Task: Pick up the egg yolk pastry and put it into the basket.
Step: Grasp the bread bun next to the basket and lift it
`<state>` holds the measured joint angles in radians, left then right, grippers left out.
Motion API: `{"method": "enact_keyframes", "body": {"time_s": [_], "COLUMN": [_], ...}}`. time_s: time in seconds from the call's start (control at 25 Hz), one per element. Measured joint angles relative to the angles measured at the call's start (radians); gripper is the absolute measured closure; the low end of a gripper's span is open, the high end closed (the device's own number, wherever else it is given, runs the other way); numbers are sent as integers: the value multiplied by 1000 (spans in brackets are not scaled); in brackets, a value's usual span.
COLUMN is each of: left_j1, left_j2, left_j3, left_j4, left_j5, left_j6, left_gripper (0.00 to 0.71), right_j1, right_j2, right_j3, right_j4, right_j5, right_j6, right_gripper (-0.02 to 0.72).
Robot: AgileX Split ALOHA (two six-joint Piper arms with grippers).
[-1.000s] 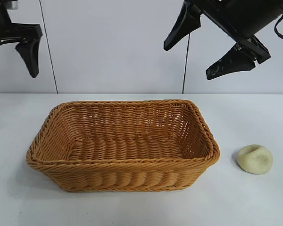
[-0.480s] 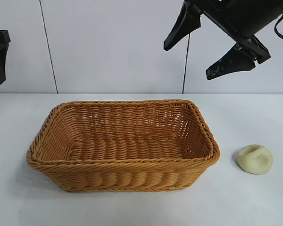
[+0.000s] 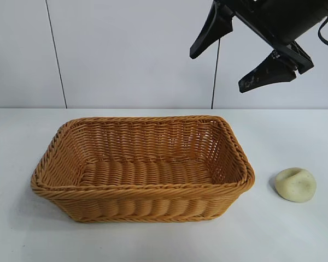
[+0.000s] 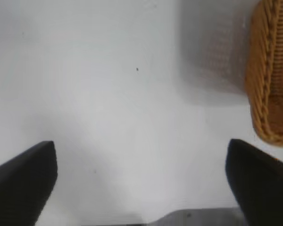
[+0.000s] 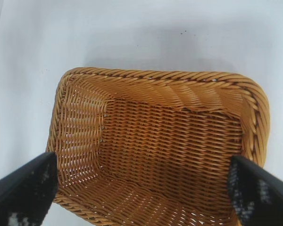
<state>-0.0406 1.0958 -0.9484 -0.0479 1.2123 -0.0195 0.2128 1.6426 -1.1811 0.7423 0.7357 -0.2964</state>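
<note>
The egg yolk pastry (image 3: 296, 184), a pale cream dome with a dent, rests on the white table to the right of the basket (image 3: 142, 191). The golden-brown wicker basket holds nothing. My right gripper (image 3: 225, 68) hangs open high above the basket's right end, well above and left of the pastry; its wrist view looks down into the basket (image 5: 160, 141) between its black fingers (image 5: 26, 190). My left gripper (image 4: 141, 174) is out of the exterior view; its wrist view shows it open over bare table, with a basket corner (image 4: 269, 75) off to one side.
The white table (image 3: 284, 234) spreads around the basket, with room in front of and beside the pastry. A white panelled wall (image 3: 126, 49) stands behind.
The left gripper has moved off to the left and out of the exterior view. The right gripper, basket and pastry have not moved.
</note>
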Motion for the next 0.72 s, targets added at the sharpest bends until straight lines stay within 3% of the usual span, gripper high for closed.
{"method": "enact_keyframes", "body": {"time_s": [0.2, 0.44, 0.72], "left_j1": [0, 0, 0], "left_j2": [-277, -581, -814], "left_j3": [215, 418, 445], "left_j4": [-4, -5, -6], "left_j5": [-5, -128, -138], "left_j6": [0, 0, 0], "left_gripper": [15, 15, 15], "right_j1": [0, 0, 0], "right_j2": [0, 0, 0], "right_j3": [0, 0, 0], "right_j4": [0, 0, 0], "right_j5": [0, 0, 0], "right_j6": [0, 0, 1], "right_gripper": [8, 8, 8]}}
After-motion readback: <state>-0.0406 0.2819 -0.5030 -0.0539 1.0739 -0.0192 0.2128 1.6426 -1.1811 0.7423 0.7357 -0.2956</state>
